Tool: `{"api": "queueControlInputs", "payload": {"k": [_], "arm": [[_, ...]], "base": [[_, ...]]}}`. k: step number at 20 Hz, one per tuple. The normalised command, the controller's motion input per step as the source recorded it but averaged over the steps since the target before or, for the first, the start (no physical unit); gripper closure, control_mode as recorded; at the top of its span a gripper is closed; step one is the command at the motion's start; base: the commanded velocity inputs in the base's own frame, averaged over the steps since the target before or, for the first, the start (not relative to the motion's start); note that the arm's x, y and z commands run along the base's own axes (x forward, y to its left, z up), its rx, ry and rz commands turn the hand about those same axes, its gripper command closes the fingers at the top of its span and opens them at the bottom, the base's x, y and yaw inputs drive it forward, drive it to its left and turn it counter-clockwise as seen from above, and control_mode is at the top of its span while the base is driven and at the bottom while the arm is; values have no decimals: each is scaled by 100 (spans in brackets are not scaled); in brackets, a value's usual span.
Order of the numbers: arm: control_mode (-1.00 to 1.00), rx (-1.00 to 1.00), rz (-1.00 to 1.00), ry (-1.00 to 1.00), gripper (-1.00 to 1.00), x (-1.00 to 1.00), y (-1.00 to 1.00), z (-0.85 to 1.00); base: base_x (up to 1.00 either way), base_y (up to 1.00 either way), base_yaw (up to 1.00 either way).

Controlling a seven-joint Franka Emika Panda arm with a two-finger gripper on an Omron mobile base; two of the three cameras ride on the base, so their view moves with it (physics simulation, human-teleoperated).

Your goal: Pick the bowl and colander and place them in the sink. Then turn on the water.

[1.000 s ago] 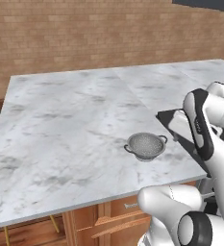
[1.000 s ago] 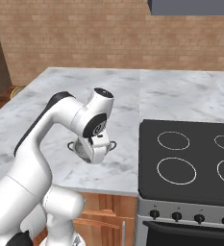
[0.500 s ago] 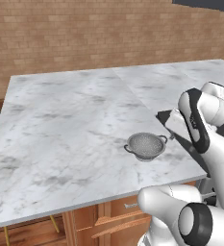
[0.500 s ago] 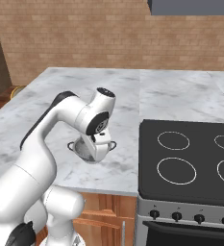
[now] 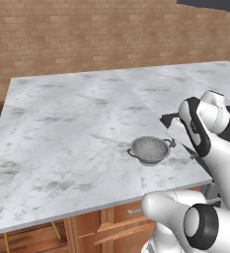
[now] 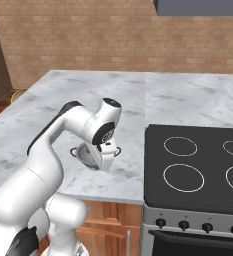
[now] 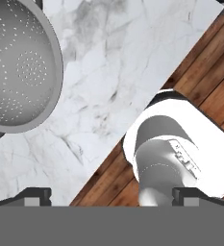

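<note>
Hand [image 6: 104, 159] hangs with its jaws spread wide and nothing between them, just beside the colander [image 5: 149, 150] on the side toward the stovetop [image 6: 198, 170] and the bench's [image 5: 62, 128] front edge. From the left, the colander sits upright on the marble, near that front edge; right of it comes the hand, then the stovetop. Seen from the hand's camera, the colander [image 7: 17, 67] lies off to one side, not between the fingertips [image 7: 34, 196]. Risk, as I judge it: closing from here catches only air, or a descending finger clips the rim and skids the light strainer toward the edge
</note>
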Motion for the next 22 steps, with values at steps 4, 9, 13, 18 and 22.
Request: {"api": "queueControlInputs", "payload": {"k": [4,9,13,18,22], "arm": [[-100,0,0,0,-100,20,0,-8],[-100,0,0,0,-100,24,0,-1],[-100,0,0,0,-100,20,0,-9],[-100,0,0,0,-100,16,0,-16],[-100,0,0,0,-100,15,0,-17]], "base": [[0,0,0],[0,0,0],[0,0,0],[0,0,0],[0,0,0]]}}
